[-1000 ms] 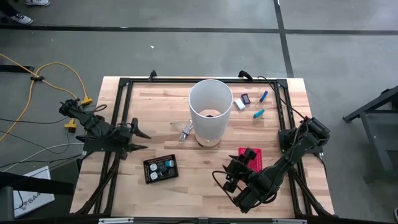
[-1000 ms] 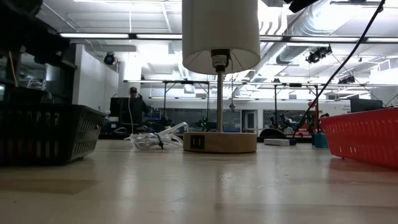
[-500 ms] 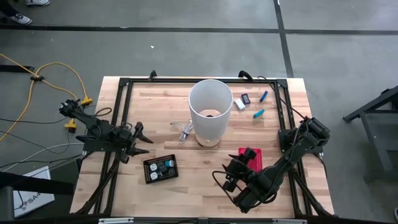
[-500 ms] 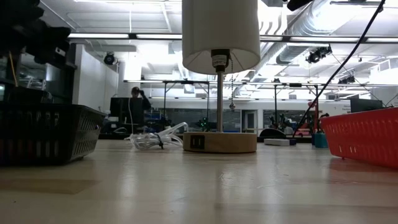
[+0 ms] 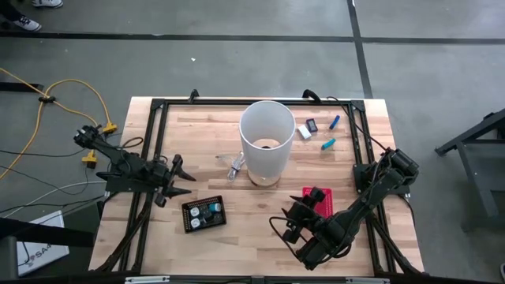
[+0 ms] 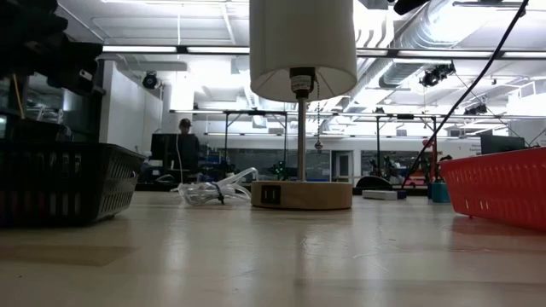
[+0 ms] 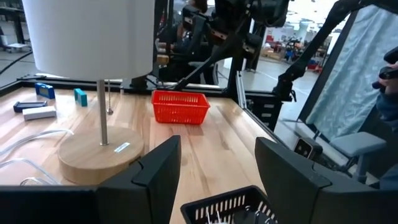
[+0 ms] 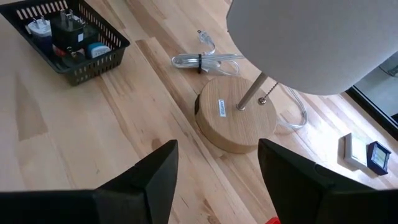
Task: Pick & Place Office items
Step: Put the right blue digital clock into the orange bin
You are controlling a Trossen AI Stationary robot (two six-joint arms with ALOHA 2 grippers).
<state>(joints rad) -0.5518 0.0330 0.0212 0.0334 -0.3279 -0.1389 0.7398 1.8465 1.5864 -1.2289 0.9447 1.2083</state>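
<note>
Office items are lying at the counter's far right, past the lamp: a white block, a dark piece, two blue sticks. I am holding my left end effector released near the black basket, my right end effector released beside the red basket.

white block flat, far right of counter | dark piece beside it | two blue sticks lying nearby, apart
</note>
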